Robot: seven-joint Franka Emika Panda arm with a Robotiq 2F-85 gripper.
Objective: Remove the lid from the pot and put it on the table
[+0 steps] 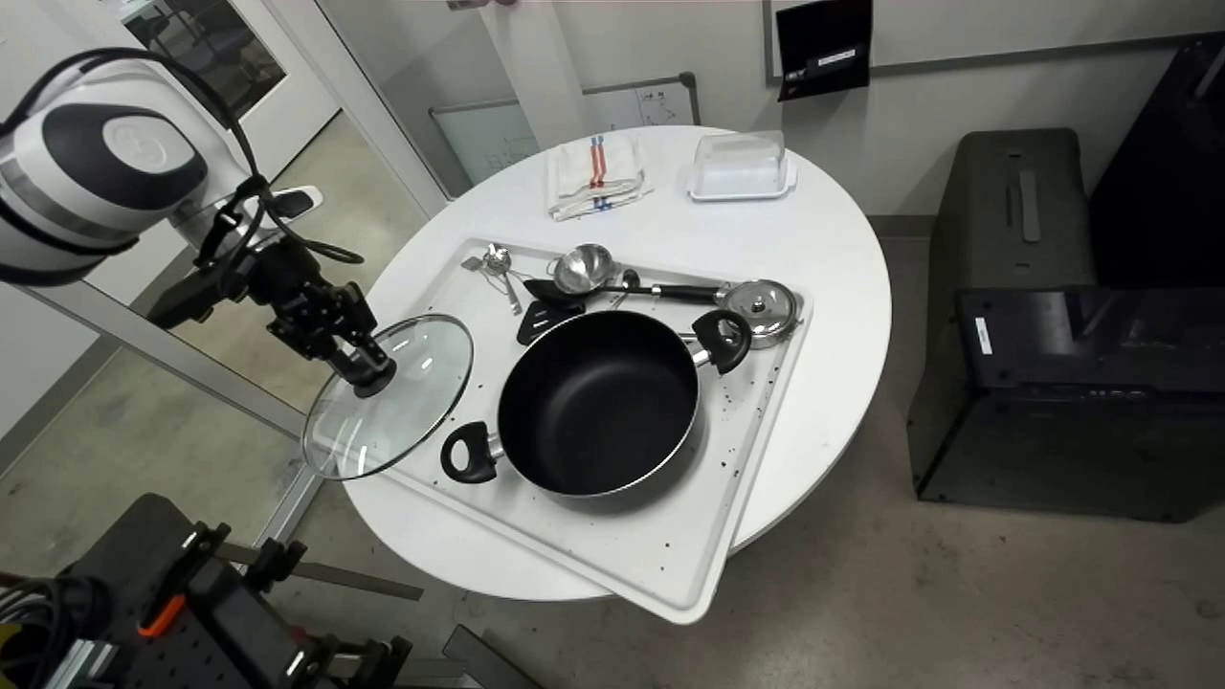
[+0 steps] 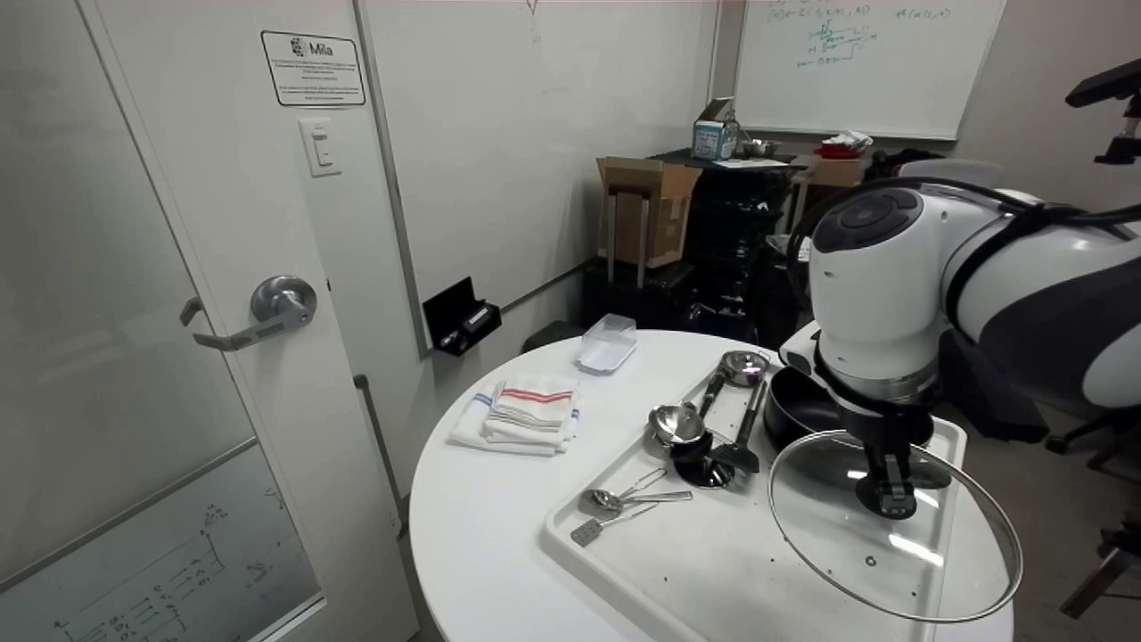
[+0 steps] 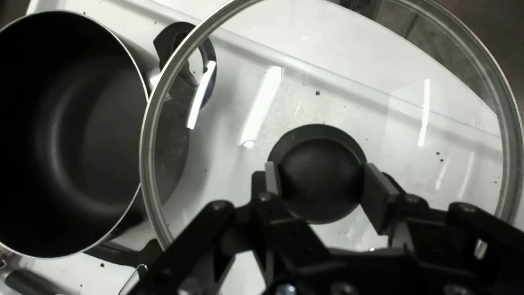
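Observation:
The glass lid (image 1: 421,407) hangs from my gripper (image 1: 371,371), beside the pot and off its rim. It also shows in an exterior view (image 2: 878,562) and in the wrist view (image 3: 311,94). My gripper is shut on the lid's dark knob (image 3: 321,176), with one finger pad on each side of it. The black pot (image 1: 598,407) stands uncovered on a tray, and its dark inside shows in the wrist view (image 3: 90,135). In an exterior view the arm and lid partly hide the pot (image 2: 793,406). The round white table (image 1: 842,277) lies under the tray.
The white raised-edge tray (image 1: 670,565) overhangs the table's edge at one corner. Metal and black utensils (image 1: 586,270) and a small saucepan with a lid (image 1: 761,308) lie by the pot. A folded towel (image 1: 595,177) and a clear-covered dish (image 1: 742,167) stand near the table's far edge.

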